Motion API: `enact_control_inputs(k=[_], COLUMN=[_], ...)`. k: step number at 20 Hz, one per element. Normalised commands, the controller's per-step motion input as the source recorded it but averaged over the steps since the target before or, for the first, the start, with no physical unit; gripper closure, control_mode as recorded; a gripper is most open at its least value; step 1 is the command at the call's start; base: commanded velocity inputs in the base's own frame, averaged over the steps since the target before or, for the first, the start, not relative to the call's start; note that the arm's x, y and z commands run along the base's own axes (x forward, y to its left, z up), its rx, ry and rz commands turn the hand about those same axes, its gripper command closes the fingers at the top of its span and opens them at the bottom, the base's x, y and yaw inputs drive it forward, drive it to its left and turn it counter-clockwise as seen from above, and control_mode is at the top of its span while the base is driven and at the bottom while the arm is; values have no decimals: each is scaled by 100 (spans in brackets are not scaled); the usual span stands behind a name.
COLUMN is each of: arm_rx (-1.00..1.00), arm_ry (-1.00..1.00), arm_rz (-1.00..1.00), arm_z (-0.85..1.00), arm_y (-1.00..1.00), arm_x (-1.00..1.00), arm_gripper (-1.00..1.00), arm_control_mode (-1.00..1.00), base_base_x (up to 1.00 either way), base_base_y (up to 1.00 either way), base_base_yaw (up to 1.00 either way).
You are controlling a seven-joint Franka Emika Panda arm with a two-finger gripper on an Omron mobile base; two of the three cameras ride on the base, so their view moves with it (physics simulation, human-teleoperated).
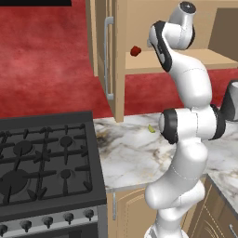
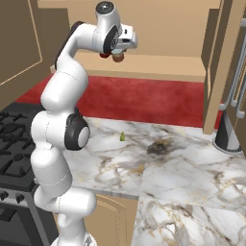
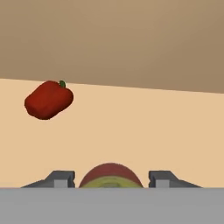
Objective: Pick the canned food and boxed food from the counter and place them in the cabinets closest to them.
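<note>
One canned food (image 3: pixel 110 176) sits between the two fingers of the gripper (image 2: pixel 116 56), which is open around it, on the shelf of the open cabinets (image 2: pixel 158 67). Its orientation I cannot tell. One red pepper (image 3: pixel 48 99) lies on the same shelf. One yellow-green scrap (image 2: pixel 122 137) lies on the counter (image 2: pixel 182 173).

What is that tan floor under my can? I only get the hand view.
Observer: It is a shelf in a wall cabinet, high above the counter. Your can is on it.
Operator: Where's the door?
Observer: The door stands open at the shelf's left end.
Operator: Is anything on the counter?
Observer: A tiny yellow-green scrap lies there, and a black stove sits to the left.
</note>
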Motion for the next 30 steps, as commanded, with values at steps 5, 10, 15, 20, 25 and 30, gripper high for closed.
enact_control_inputs(k=[5, 10, 15, 20, 25, 30], arm_rx=[1, 1, 0, 0, -5, -9], arm_ry=[-2, -7, -10, -11, -5, -5], arm_rz=[0, 0, 0, 1, 4, 3], arm_z=[9, 22, 9, -6, -33, -56], arm_y=[0, -1, 0, 0, 0, 1], arm_x=[0, -21, -69, -100, -100, -100], arm_gripper=[-100, -100, -100, -100, -100, -100], arm_control_mode=[-100, -100, -100, -100, -100, -100], base_base_x=[0, 0, 0, 0, 0, 0], base_base_y=[0, 0, 0, 0, 0, 0], base_base_yaw=[0, 0, 0, 0, 0, 0])
